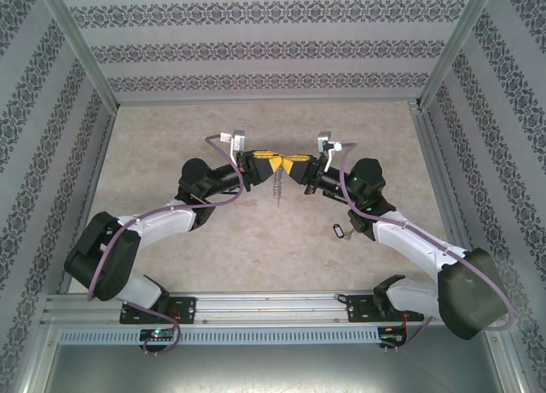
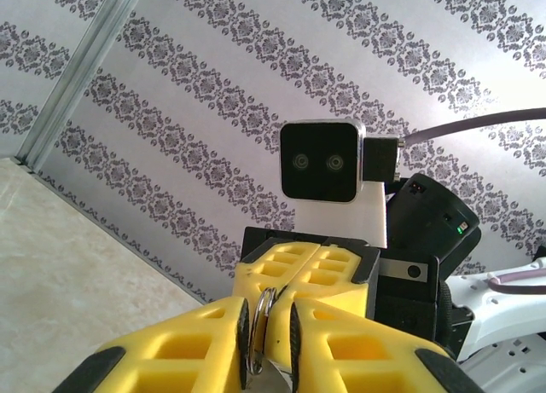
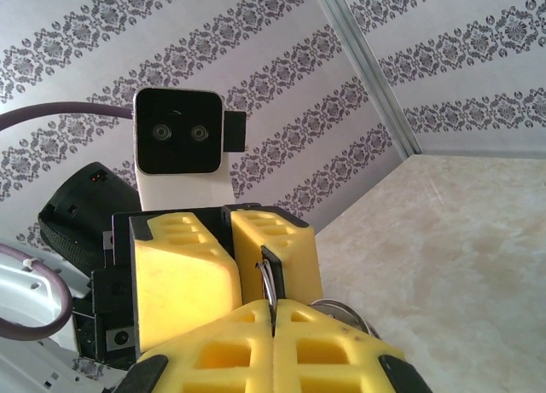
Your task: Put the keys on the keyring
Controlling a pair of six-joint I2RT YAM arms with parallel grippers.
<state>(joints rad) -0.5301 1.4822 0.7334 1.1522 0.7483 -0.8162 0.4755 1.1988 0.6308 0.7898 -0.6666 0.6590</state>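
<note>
Keyring (image 2: 260, 318): in both fingers (image 2: 200, 342), mid-table | key (image 1: 339, 231): nearby | table (image 1: 256, 261) edges: far

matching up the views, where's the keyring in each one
top external: keyring at centre, where the yellow jaws meet
left wrist: keyring bottom centre, edge-on between the near jaws
right wrist: keyring low centre, above the near jaws' seam
shared landmark: yellow jaws tip to tip

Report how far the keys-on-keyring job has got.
Done: the keyring is held up off the table, pinched in the right gripper. In hand: the fingers of the left gripper sit either side of it. Left: a key lies on the table by the right arm, not yet threaded.
</note>
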